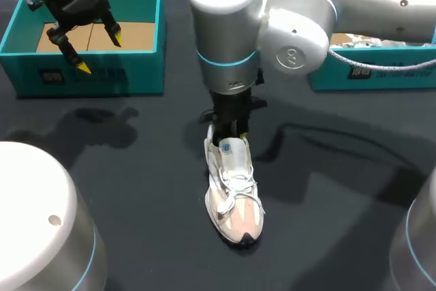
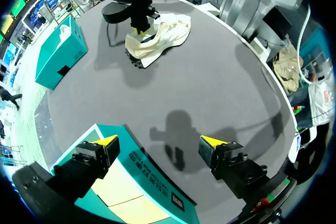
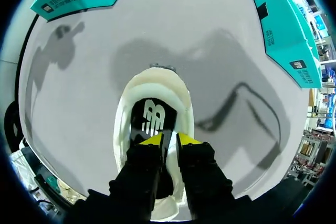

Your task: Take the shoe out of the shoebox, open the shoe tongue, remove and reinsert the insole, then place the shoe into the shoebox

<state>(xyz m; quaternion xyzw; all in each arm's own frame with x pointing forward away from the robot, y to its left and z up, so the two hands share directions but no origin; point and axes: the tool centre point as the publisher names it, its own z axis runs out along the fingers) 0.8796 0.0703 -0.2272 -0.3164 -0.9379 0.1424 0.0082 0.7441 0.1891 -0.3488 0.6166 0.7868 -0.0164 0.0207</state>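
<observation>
1 white logo (image 3: 151, 117) marks the insole (image 3: 137, 109) inside the shoe.

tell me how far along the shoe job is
Done: the shoe stands on the table, out of the shoebox. In hand: the right gripper is down in the shoe's opening, above the insole, which lies inside. Left: insole out and back, then reboxing.

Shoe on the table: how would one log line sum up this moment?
shoe: upright on table, outside shoebox | right pincer: at shoe's opening, over insole | left pincer: open, empty, above shoebox
</observation>
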